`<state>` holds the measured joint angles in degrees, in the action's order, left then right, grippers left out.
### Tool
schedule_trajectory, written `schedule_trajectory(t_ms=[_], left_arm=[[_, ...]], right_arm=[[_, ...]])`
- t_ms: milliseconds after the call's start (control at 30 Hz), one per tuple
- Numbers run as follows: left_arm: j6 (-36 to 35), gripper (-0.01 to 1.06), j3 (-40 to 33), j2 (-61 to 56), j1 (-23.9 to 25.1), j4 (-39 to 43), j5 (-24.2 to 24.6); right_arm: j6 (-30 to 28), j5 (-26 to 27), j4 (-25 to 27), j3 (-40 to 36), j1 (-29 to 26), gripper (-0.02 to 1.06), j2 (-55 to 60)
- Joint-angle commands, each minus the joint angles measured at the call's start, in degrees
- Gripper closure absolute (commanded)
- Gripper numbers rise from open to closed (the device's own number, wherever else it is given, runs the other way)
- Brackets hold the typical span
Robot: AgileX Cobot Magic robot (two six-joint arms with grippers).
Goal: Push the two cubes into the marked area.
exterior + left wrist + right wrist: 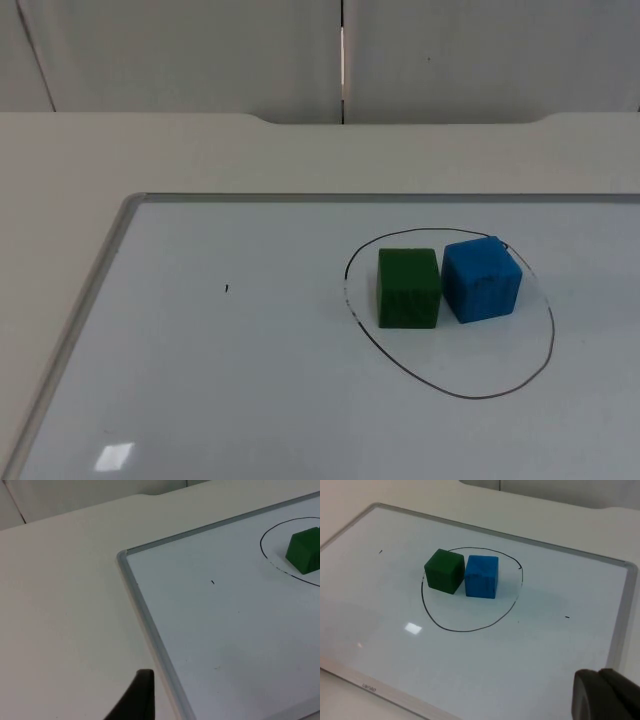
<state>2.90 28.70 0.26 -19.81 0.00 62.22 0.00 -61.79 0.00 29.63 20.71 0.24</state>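
Whiteboard (250, 400) on table, green cube (408, 288) touching blue cube (481, 279) inside drawn ring (450, 390), left gripper state unclear, right gripper shut

This looks like a lab or test room. A plain white worktop (130, 150) ends at a grey partition wall (480, 50) made of panels with a narrow seam. On the worktop lies a whiteboard (250, 380) with a metal frame, a hand-drawn black ring (452, 394) on it, and two plain coloured cubes, green (408, 288) and blue (481, 279).
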Motion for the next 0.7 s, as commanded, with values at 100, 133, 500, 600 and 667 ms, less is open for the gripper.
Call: schedule_trajectory(t_ms=[100, 133, 500, 600, 667], left_arm=[[-0.2, 0.0, -0.2, -0.3, 0.0, 0.5, -0.6], [-0.2, 0.0, -0.2, -0.3, 0.0, 0.5, -0.6], [-0.2, 0.0, -0.2, -0.3, 0.0, 0.5, -0.6], [-0.2, 0.0, -0.2, -0.3, 0.0, 0.5, -0.6], [-0.2, 0.0, -0.2, -0.3, 0.0, 0.5, -0.6]], right_arm=[[-0.9, 0.0, 0.0, -0.1, 0.0, 1.04, -0.2], [-0.9, 0.0, 0.0, -0.1, 0.0, 1.04, -0.2], [-0.9, 0.0, 0.0, -0.1, 0.0, 0.54, -0.2], [-0.9, 0.0, 0.0, -0.1, 0.0, 0.38, -0.2], [-0.9, 0.0, 0.0, -0.1, 0.0, 0.26, -0.2]])
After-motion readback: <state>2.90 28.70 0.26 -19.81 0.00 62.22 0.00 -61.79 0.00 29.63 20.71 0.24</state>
